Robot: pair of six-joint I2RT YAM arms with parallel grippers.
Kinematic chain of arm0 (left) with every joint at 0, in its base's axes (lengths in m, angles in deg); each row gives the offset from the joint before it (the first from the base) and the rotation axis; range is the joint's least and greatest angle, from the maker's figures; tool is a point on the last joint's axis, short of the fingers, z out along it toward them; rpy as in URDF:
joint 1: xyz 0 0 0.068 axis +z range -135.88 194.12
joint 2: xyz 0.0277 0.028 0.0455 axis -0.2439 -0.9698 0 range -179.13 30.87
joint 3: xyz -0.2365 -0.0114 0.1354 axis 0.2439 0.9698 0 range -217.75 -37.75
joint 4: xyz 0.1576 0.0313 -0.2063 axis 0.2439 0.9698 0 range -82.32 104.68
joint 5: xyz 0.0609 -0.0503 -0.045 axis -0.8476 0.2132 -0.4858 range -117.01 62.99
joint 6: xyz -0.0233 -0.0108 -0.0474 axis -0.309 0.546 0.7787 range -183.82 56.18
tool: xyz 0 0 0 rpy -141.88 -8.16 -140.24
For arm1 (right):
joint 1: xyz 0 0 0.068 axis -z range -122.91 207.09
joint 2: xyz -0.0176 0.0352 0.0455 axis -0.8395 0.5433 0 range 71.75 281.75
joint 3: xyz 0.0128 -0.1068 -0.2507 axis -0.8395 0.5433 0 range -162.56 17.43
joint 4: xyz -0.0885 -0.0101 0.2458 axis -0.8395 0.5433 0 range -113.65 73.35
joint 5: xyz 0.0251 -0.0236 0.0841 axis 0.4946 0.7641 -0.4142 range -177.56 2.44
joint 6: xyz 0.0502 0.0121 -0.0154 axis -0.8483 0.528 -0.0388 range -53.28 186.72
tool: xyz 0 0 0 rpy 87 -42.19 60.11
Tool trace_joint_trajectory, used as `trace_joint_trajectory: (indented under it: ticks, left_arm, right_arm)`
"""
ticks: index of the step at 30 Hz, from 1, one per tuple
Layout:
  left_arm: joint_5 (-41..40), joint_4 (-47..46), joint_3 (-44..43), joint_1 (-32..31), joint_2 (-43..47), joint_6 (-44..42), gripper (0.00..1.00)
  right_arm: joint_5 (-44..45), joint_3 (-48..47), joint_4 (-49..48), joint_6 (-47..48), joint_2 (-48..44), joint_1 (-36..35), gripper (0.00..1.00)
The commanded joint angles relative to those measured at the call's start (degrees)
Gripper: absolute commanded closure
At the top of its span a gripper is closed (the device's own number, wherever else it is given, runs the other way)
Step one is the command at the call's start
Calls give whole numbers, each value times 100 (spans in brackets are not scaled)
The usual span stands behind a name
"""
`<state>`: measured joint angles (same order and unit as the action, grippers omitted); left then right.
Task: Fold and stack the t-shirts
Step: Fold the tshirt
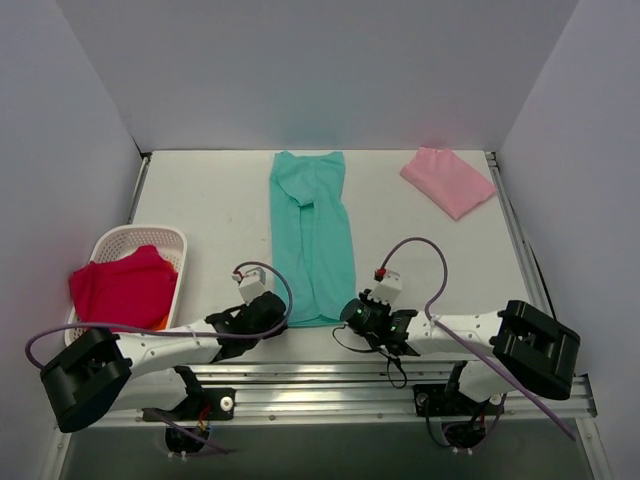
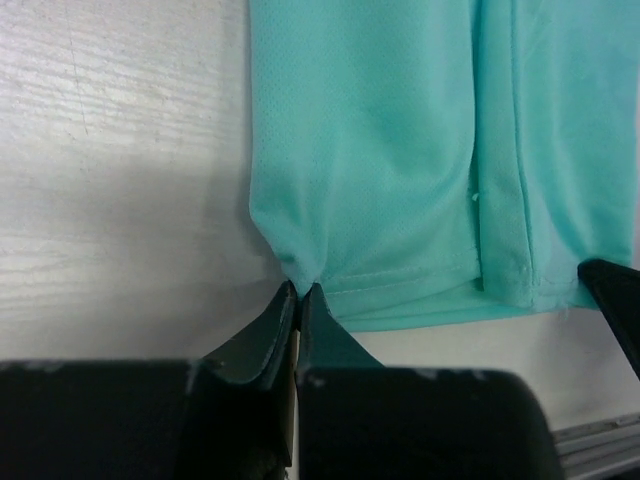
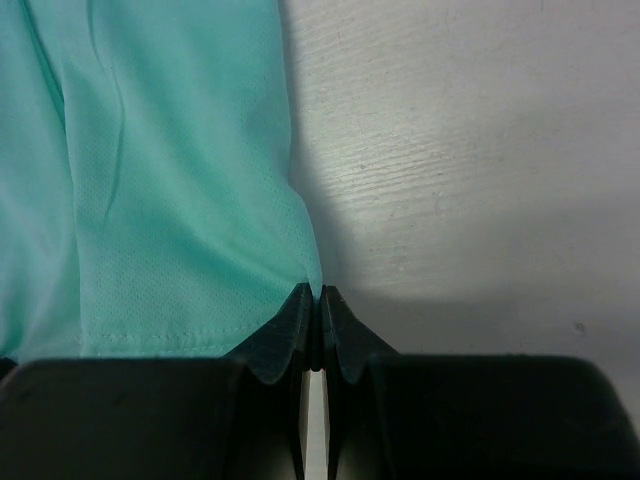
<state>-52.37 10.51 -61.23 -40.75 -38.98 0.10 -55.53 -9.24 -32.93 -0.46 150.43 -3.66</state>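
Observation:
The teal-green t-shirt lies folded lengthwise into a long strip down the middle of the table, hem toward me. My left gripper is shut on the hem's left corner, seen pinched in the left wrist view with the teal-green t-shirt spreading away. My right gripper is shut on the hem's right corner, pinched in the right wrist view where the teal-green t-shirt fills the left. The pale pink t-shirt lies folded at the back right.
A white lattice basket stands at the left with a red cloth in it. White walls close in the back and sides. The metal rail runs along the near edge.

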Motion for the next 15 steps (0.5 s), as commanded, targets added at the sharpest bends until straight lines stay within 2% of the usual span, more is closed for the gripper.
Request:
trace_joint_trajectory:
  ticks: [1, 7, 15]
  left_arm:
    - [111, 990, -297, -172, 583, -222, 98]
    - [120, 1694, -542, -252, 1463, -292, 98]
    - [-337, 2248, -1316, -208, 1764, -635, 98]
  right_arm:
    - [277, -258, 900, 73, -405, -59, 100]
    - [426, -505, 1586, 187, -976, -112, 100]
    - [795, -1348, 1973, 591, -942, -121, 100]
